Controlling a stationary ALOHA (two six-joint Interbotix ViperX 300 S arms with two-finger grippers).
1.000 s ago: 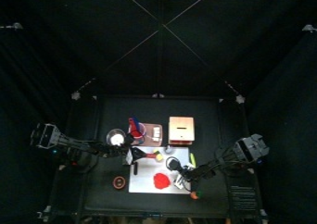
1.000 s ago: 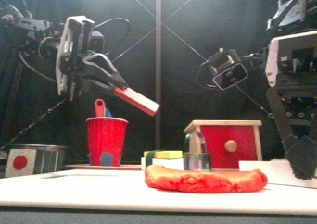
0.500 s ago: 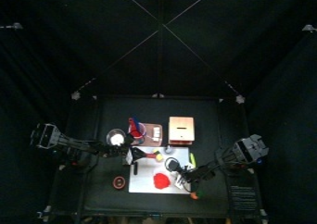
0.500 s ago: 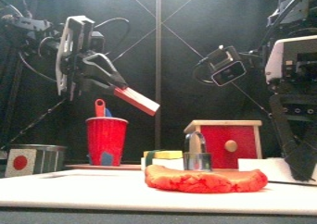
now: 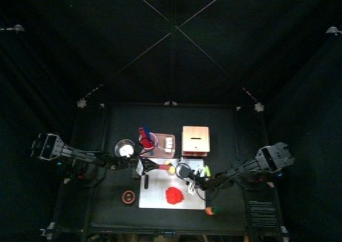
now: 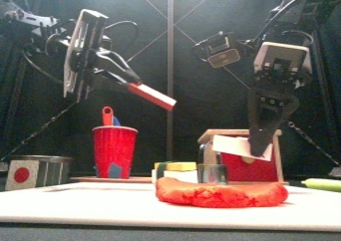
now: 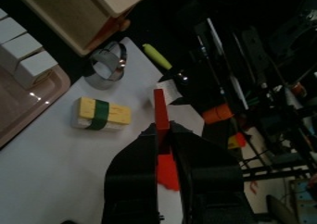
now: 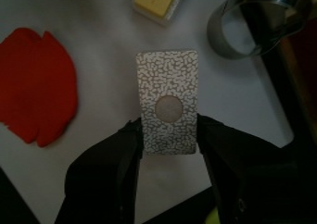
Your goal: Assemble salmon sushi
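Orange lump of play dough below right pincer (image 6: 261, 150)

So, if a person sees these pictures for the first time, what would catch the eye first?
Probably the orange-red lump of play dough, lying large on the white board at the table's front. Next, the right gripper hanging over it, its jaws on a white speckled rice block. Then the left gripper, raised at the left, holding a thin red-and-white paddle in front of the red cup.
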